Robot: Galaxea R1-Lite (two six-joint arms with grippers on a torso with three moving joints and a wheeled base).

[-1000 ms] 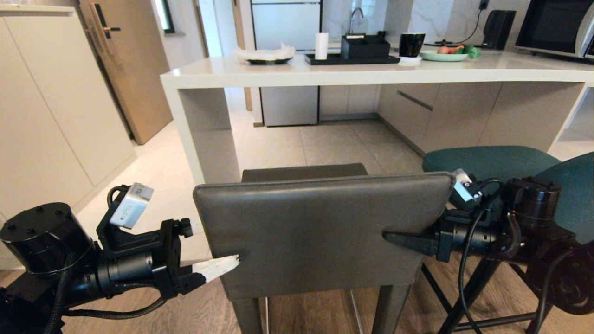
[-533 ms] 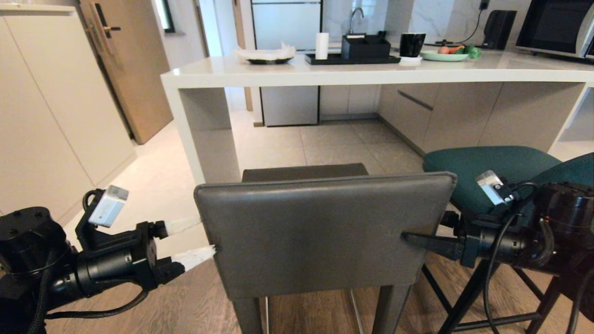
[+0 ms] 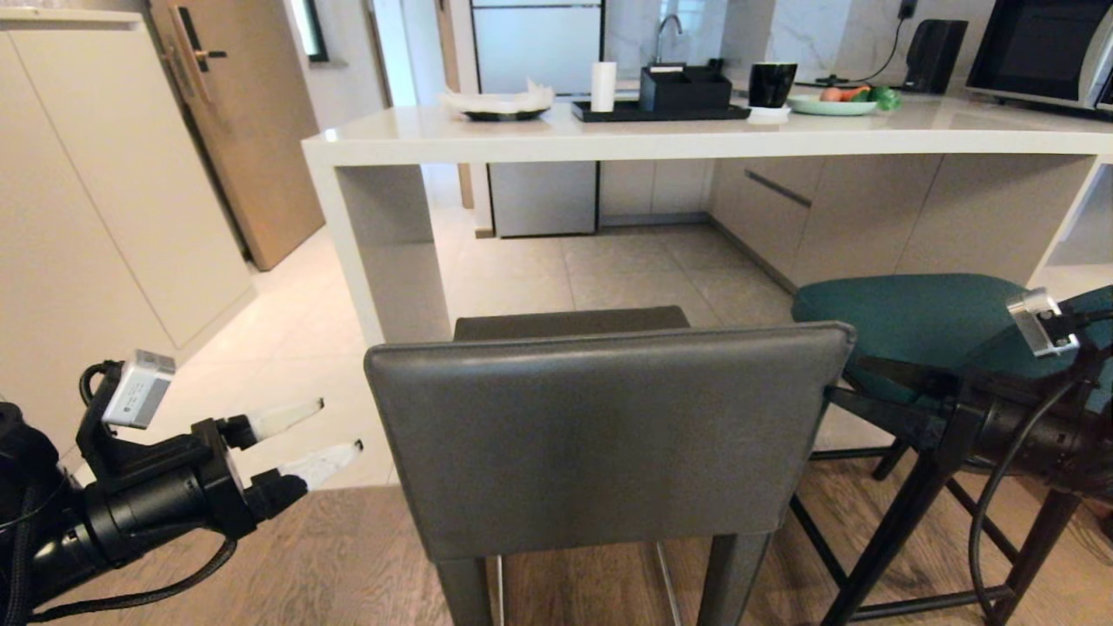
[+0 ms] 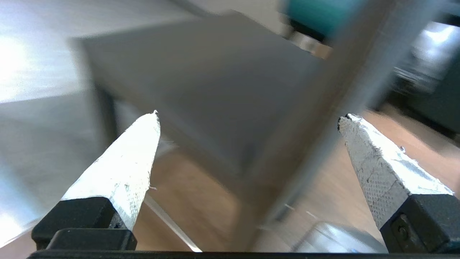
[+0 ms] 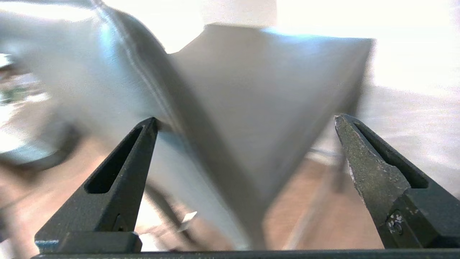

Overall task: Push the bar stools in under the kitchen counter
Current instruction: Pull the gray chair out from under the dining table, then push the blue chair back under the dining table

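The grey stool [image 3: 600, 435] stands at centre frame, short of the white tabletop [image 3: 696, 135] above it. The teal stool [image 3: 922, 313] sits at right. The left end effector [image 3: 330, 435] at lower left and the right end effector [image 3: 856, 391] beside the backrest's right edge both gape wide, empty.
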